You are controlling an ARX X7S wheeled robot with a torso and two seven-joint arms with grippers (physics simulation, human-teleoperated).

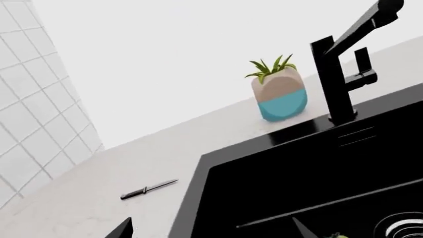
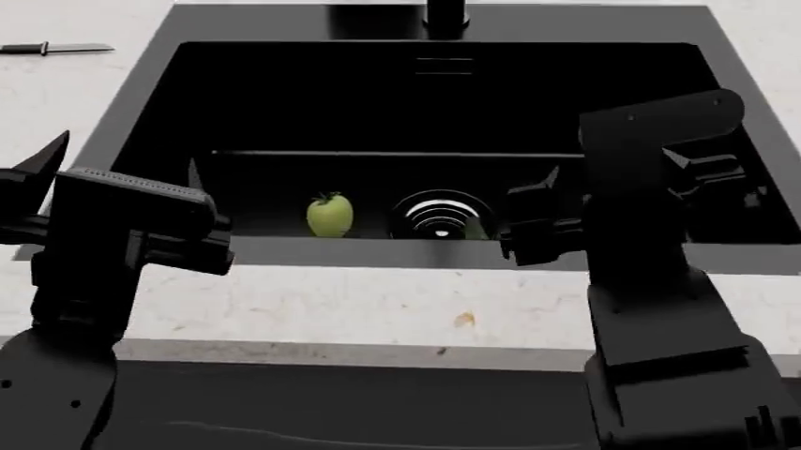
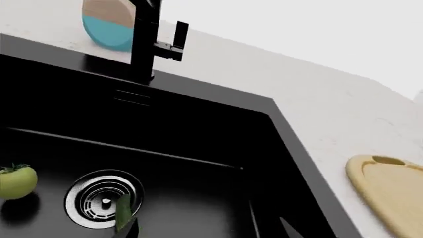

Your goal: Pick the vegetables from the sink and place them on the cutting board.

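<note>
The pale-green tomato [image 2: 329, 215] lies on the floor of the black sink [image 2: 150, 103], left of the steel drain [image 2: 441, 217]. It also shows in the right wrist view [image 3: 15, 181]. The dark green cucumber [image 3: 122, 210] lies by the drain's right side, mostly hidden behind the sink's front rim in the head view. My right gripper [image 2: 532, 216] is open and empty, hanging over the sink well above and to the right of the cucumber [image 3: 208, 232]. My left gripper [image 2: 126, 161] is open and empty over the sink's left rim [image 1: 211, 233]. The tan cutting board [image 3: 393, 191] lies on the counter right of the sink.
A black tube faucet [image 2: 447, 14] stands at the sink's back rim. A tan-and-blue plant pot [image 1: 280, 94] sits behind it by the wall. A small knife [image 2: 56, 48] lies on the pale counter [image 2: 375, 309] to the sink's left. A tiled wall [image 1: 33, 114] stands further left.
</note>
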